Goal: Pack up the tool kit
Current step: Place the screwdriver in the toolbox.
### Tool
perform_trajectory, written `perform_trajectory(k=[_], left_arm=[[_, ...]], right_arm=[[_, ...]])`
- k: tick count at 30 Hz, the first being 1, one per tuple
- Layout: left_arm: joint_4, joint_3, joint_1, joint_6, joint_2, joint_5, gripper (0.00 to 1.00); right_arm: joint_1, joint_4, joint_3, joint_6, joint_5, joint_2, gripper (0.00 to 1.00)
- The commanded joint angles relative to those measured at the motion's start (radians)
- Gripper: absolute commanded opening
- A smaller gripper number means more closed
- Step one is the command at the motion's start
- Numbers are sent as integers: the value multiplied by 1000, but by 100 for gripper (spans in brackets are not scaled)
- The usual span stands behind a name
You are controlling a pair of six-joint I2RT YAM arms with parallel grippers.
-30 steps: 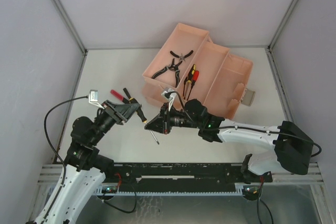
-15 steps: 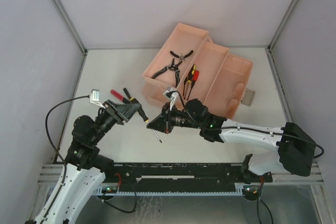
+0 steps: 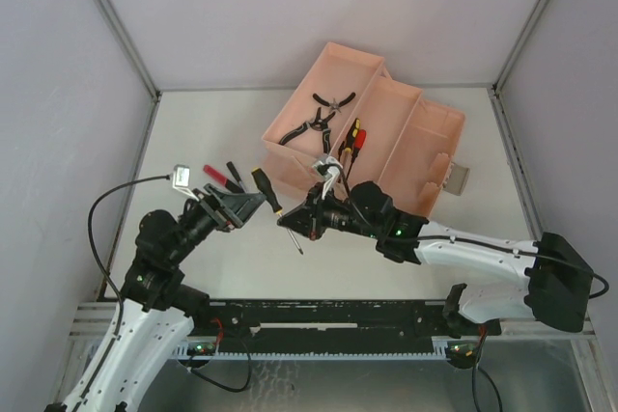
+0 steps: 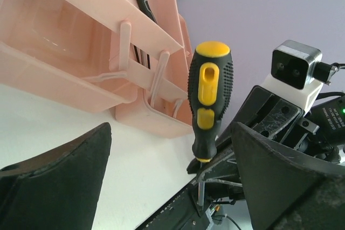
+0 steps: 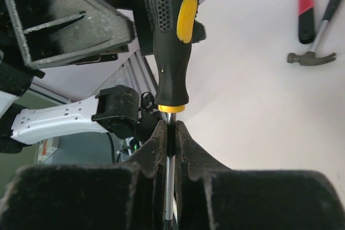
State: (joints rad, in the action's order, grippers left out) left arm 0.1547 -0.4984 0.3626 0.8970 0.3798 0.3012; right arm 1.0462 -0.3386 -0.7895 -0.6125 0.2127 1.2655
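Note:
A screwdriver with a black and yellow handle (image 3: 265, 187) hangs over the table, left of the pink toolbox (image 3: 436, 173). My right gripper (image 3: 292, 224) is shut on its metal shaft (image 5: 170, 133), just below the handle (image 5: 173, 41). My left gripper (image 3: 241, 206) is open. Its fingers (image 4: 54, 181) stand wide on either side of the handle (image 4: 210, 92) without touching it. The toolbox (image 4: 91, 87) is open, with pliers (image 3: 314, 123) in its raised tray and red and yellow screwdrivers (image 3: 352, 145) in the compartment below.
A small hammer (image 5: 318, 33) and a red-handled tool (image 5: 305, 9) lie on the white table; in the top view the red tool (image 3: 218, 174) is just behind my left gripper. A small camera unit on a cable (image 3: 179, 177) sits at the far left.
My left gripper has opened and let go of the screwdriver handle. My right gripper keeps the shaft and has carried the screwdriver a little right, towards the toolbox.

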Motion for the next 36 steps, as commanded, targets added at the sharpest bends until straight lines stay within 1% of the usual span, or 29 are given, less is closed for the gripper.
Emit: perform_trajectory(k=[1, 3, 7, 9, 12, 16, 19, 22, 25, 27, 30, 33, 36], left_arm=[[10, -58, 4, -50, -25, 39, 97], [39, -82, 4, -76, -37, 39, 100], [117, -119, 4, -131, -72, 13, 100], [139, -120, 4, -148, -91, -7, 100], [147, -115, 3, -155, -98, -16, 100], [147, -111, 3, -155, -86, -16, 100], [156, -109, 3, -155, -80, -30, 100], [226, -117, 4, -142, -68, -122, 100], [283, -122, 4, -149, -50, -174, 100], [327, -135, 4, -170, -42, -211, 100], [411, -171, 4, -211, -38, -295, 100], [493, -203, 4, -250, -52, -392, 100], [566, -228, 4, -263, -77, -447, 100]], right_arm=[[-11, -16, 23, 32, -120, -79, 0], [-16, -5, 47, 35, -180, -115, 0], [-50, 107, 55, 51, -248, -194, 0], [-62, 176, 60, 55, -325, -243, 0], [-75, 232, 90, 66, -442, -327, 0], [-120, 297, 151, -3, -576, -445, 0], [-170, 352, 179, -60, -612, -505, 0], [-218, 421, 183, -99, -641, -535, 0], [-259, 486, 183, -129, -671, -541, 0], [-290, 505, 183, -147, -655, -548, 0], [-325, 500, 183, -169, -645, -553, 0], [-346, 454, 183, -171, -684, -530, 0], [-377, 426, 162, -175, -674, -491, 0]])
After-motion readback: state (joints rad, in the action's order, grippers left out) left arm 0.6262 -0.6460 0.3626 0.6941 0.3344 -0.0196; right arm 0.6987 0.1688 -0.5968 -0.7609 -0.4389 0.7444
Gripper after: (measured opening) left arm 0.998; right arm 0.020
